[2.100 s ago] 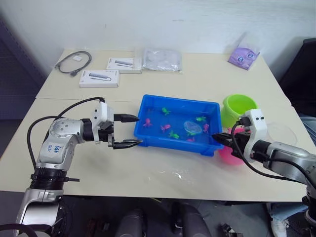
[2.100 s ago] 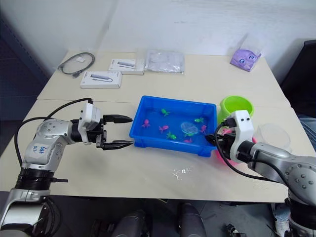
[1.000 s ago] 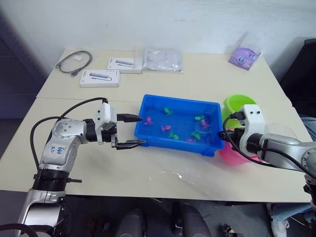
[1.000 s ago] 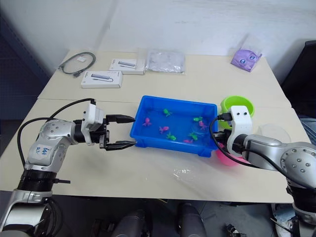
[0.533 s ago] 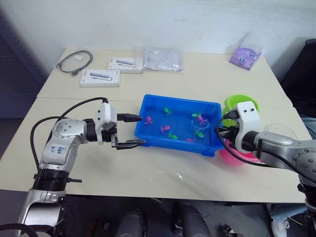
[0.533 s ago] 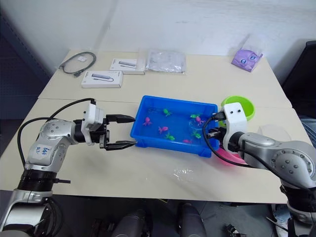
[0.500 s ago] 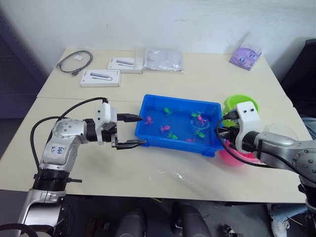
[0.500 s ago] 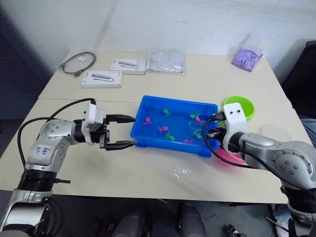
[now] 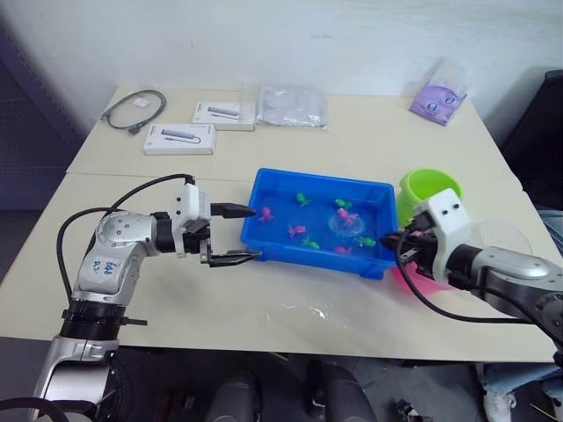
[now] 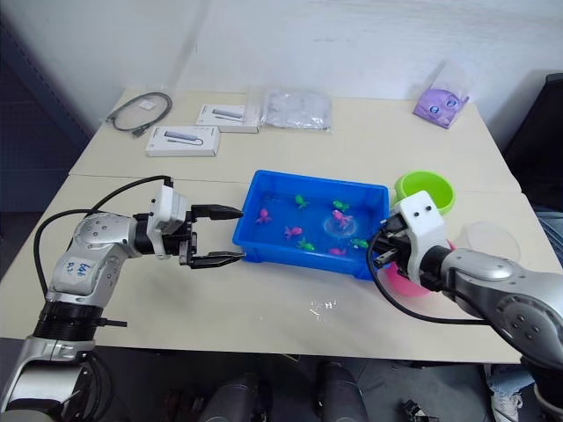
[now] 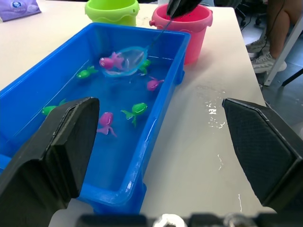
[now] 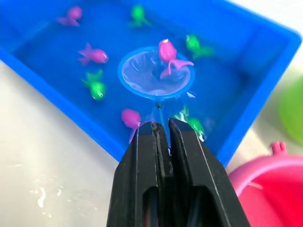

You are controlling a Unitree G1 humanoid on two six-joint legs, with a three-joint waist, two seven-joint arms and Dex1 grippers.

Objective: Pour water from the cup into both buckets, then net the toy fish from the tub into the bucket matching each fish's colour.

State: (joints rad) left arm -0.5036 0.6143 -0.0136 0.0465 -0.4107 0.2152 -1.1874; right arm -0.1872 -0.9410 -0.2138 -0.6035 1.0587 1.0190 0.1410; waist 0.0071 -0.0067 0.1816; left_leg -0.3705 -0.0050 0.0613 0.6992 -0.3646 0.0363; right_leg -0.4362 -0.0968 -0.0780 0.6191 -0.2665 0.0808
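Beige and wide, the surface [image 9: 290, 308] is carrying everything, with small boxes, a cable and bags lying along its far edge, well apart from the work. Largest of the task's things, the tub [image 9: 321, 221] is sitting near the middle of the surface, holding water and the toy fish [image 11: 138, 109] scattered green and pink. At the tub's right end, toward the surface's right edge, the green bucket [image 9: 428, 191] is standing behind the pink bucket [image 11: 185, 28], both just beside the tub. The cup [image 10: 493, 239] is resting near the right edge, past the buckets.

The right hand [image 10: 380, 251] is pinching the net's thin stick between fingers pressed together, and the net [image 12: 155, 73] is now lying low over the water at the tub's right part, with a pink fish [image 12: 167, 54] sitting across its rim. Half a second ago the hoop was nearer the tub's right wall; it has slid inward under this fish (a catch looks close, though the fish is only half in). Lifting it toward the pink bucket seems the next need.

The left hand [image 9: 230, 235] is hovering spread wide and empty by the tub's left wall, unchanged.
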